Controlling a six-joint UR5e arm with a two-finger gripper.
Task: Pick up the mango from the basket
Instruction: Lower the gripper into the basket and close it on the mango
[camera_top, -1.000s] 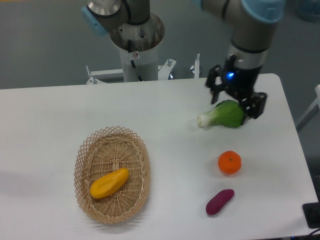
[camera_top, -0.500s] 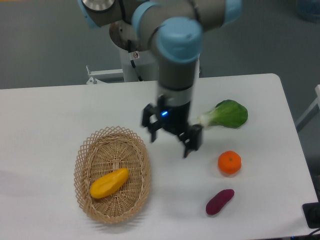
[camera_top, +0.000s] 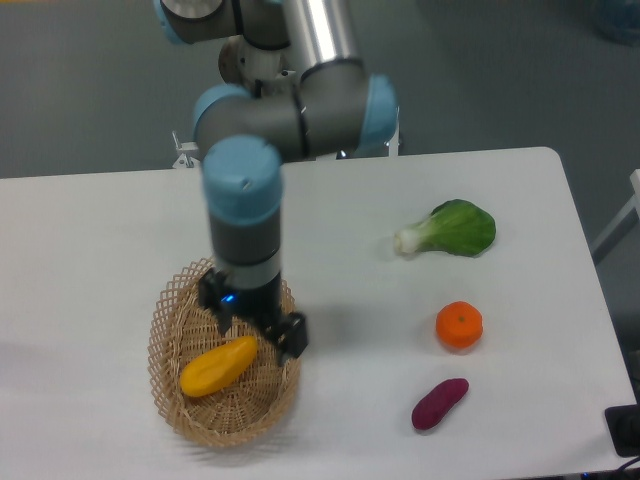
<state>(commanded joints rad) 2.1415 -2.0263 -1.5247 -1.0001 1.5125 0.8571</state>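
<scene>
I observe the gripper (camera_top: 254, 325) positioned over the basket (camera_top: 172, 322) at the left of the tabletop (camera_top: 100, 230), its fingers spread wide and holding nothing. The mango (camera_top: 218, 366) lies inside the basket on its woven floor, just below and left of the gripper, apparently not touched by either finger. To the right I note a green leafy vegetable (camera_top: 452, 229), an orange (camera_top: 459, 325) and a purple sweet potato (camera_top: 440, 403), each apart from the others.

Bok choy (camera_top: 452, 229), orange (camera_top: 459, 325), purple sweet potato (camera_top: 439, 403) on white table (camera_top: 100, 240)
</scene>
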